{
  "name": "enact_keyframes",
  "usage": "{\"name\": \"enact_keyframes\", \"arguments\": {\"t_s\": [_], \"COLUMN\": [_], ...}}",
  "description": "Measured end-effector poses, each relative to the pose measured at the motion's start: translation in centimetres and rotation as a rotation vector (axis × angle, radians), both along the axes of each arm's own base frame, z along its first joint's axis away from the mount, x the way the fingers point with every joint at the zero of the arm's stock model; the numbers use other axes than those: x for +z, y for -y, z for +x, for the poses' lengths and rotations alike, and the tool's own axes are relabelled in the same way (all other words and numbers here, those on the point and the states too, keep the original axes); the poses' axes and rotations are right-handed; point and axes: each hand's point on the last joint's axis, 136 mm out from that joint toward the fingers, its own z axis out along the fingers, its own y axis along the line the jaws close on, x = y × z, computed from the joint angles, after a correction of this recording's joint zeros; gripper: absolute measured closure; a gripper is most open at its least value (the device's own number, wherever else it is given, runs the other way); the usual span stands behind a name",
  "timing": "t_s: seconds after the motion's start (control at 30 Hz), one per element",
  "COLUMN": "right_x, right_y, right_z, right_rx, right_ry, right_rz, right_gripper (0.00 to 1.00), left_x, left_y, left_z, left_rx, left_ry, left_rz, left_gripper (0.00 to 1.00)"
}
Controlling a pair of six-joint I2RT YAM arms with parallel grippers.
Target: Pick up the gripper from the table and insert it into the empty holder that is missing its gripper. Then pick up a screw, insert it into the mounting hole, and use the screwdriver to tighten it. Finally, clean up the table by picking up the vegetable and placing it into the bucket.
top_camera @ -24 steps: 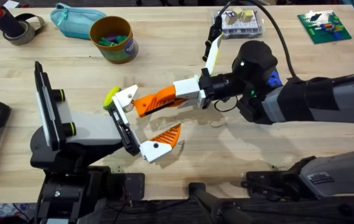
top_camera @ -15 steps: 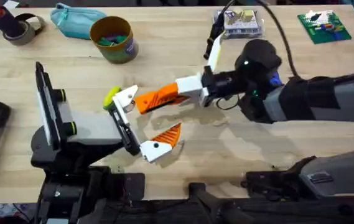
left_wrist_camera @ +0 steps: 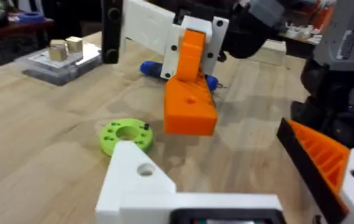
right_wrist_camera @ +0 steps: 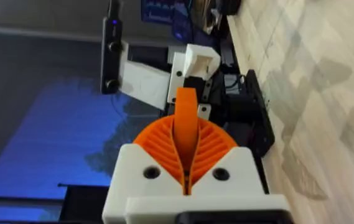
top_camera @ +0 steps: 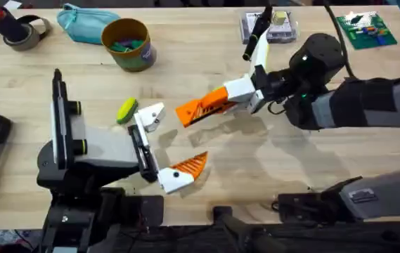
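From overhead, your right gripper [top_camera: 217, 105] is clamped on the gripper [top_camera: 201, 109] — the small orange wedge sticks out from between the two orange pads, lifted off the table [top_camera: 207, 161]. Its long axis runs roughly sideways across the table, tip pointing toward the left arm's side and slightly toward the bases. The tip is near the holder [top_camera: 150, 117], the white mount with a round hole, but apart from it, with bare wood between them. A second white mount [top_camera: 173, 179] on the same stand carries an orange finger [top_camera: 189, 165]. A yellow-green vegetable [top_camera: 126, 110] lies just beside the holder, on its far-left side. The bucket [top_camera: 127, 43] stands well apart at the far side, next to a teal pouch [top_camera: 80, 21]. The left gripper is wide open.

In the left wrist view, the gripper [left_wrist_camera: 190, 93] hangs tip-down toward the camera, held by the white-and-orange fingers. Below it the holder [left_wrist_camera: 136, 180] shows the mounting hole [left_wrist_camera: 144, 168] open. A green ring [left_wrist_camera: 127, 134] lies on the wood just behind the holder, and the screwdriver [left_wrist_camera: 155, 68] — blue handle partly hidden — lies behind the gripper.

In the right wrist view, the gripper [right_wrist_camera: 186, 134] stands edge-on between the ribbed pads [right_wrist_camera: 155, 146], pointing away from the camera. No writing is readable.
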Motion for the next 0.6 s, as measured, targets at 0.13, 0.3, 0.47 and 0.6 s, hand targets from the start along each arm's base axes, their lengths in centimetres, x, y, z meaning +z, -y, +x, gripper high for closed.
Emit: {"name": "enact_keyframes", "arguments": {"t_s": [0.13, 0.3, 0.47, 0.6], "right_x": [0.0, 0.1, 0.3, 0.3], "right_y": [0.1, 0.1, 0.2, 0.2], "right_z": [-0.3, -0.5, -0.5, -0.6], "right_rx": [0.021, 0.028, 0.032, 0.032], "right_ry": [-0.003, 0.012, 0.029, 0.029], "right_rz": [-0.002, 0.003, 0.008, 0.008], "right_gripper": [0.979, 0.979, 0.979, 0.979], "left_x": [0.0, -0.1, -0.1, -0.1], "left_y": [0.2, 0.4, 0.5, 0.5], "left_z": [-0.6, -1.0, -1.3, -1.4], "left_rx": [-0.038, -0.059, -0.080, -0.086], "left_ry": [-0.009, -0.011, -0.012, -0.008], "left_rz": [-0.004, -0.006, -0.005, -0.004], "left_gripper": [0.015, 0.014, 0.014, 0.014]}}
